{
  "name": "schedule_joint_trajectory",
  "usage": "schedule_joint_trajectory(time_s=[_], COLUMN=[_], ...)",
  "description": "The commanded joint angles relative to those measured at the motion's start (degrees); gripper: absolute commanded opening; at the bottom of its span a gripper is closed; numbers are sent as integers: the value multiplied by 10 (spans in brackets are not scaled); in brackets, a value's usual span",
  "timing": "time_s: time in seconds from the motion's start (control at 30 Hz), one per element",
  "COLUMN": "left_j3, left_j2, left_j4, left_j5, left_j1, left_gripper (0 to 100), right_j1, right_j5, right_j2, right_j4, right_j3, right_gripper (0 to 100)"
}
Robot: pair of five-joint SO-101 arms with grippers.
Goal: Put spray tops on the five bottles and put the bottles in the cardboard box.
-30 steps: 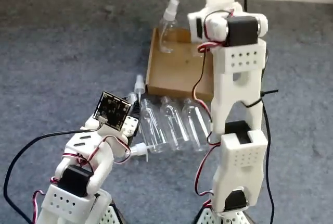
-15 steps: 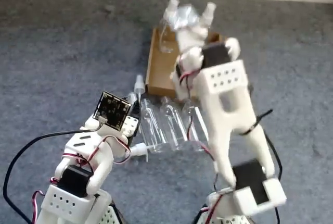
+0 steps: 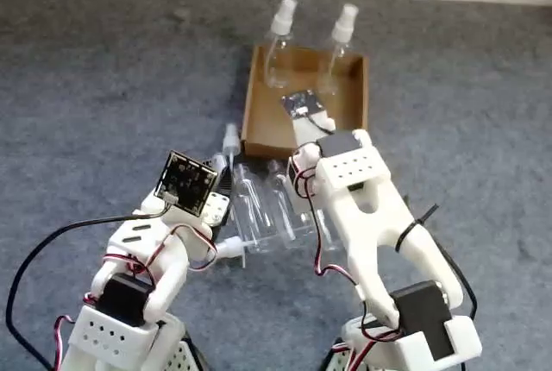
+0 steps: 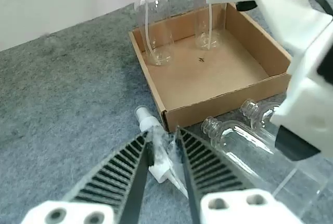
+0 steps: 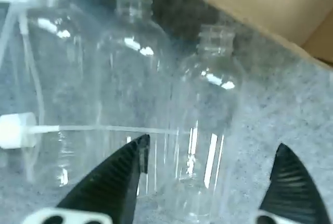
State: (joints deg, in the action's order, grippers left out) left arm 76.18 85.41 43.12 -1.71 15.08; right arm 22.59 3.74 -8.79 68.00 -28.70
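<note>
R gripper (image 5: 213, 146) splayed wide over clear threaded-neck bottles (image 5: 210, 86); L gripper (image 4: 164, 135) shut on nothing.

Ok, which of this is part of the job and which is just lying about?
Job: cardboard box; two capped bottles in it; three open bottles; loose spray tops.
Lying about: grey carpet; arm cables.

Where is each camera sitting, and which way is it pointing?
High view: fixed overhead, looking down at the cardboard box; left arm and right arm show.
Left wrist view: on the left arm, facing the box; left gripper shows, jaws closed on nothing.
Right wrist view: on the right arm, facing down at the lying bottles; right gripper shows, jaws open.
Shared: both wrist views show those bottles.
</note>
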Motion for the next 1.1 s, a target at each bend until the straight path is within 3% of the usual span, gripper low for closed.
schedule_joint_trajectory(time_s=[0.0,0.27,0.47,0.6,0.8,0.9,1.07], left_j3=[-3,-3,-10,-97,-284,-369,-487], left_j2=[7,7,1,-35,-319,-480,-695], left_j4=[-15,-15,-14,26,142,182,187], left_j5=[-4,-4,-2,-1,-12,-12,47], left_j1=[-5,-5,-5,-32,-92,-112,-138], left_gripper=[31,31,31,31,34,34,36], right_j1=[-9,-73,-182,-286,-443,-451,-439], right_j5=[-2,10,113,205,273,276,275], right_j2=[17,22,-85,-168,-144,-73,18], right_j4=[-32,-20,61,116,33,8,-1], right_j3=[-22,-44,-45,-45,-45,-41,-2], right_gripper=[226,71,17,17,17,17,17])
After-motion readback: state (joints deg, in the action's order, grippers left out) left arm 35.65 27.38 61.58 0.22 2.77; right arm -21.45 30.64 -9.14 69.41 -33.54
